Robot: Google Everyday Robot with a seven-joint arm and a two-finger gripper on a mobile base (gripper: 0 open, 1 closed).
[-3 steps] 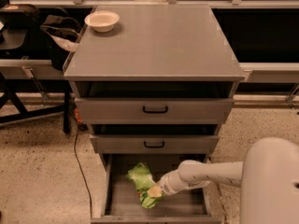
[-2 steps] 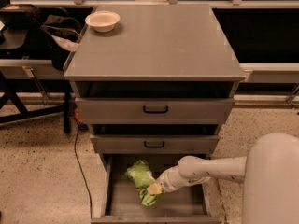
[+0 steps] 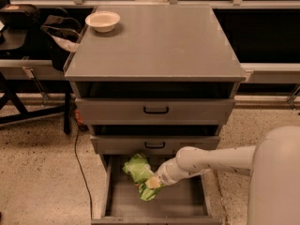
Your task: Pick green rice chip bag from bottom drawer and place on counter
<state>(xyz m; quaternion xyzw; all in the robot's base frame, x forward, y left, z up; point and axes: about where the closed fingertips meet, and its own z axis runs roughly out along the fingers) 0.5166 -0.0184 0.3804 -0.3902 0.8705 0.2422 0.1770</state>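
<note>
The green rice chip bag is a crumpled bright-green foil bag inside the open bottom drawer, toward its left and back. My gripper reaches into the drawer from the right on a white arm and is at the bag's lower right part, in contact with it. The bag looks raised off the drawer floor, its top near the middle drawer's front. The counter is the flat grey cabinet top above.
A white bowl stands at the counter's back left corner. Two upper drawers with black handles are shut. A black cable runs down the floor left of the cabinet. A dark table with bags stands at left.
The arm and gripper have risen a little with the bag, which now sits higher and nearer the middle drawer's front.
</note>
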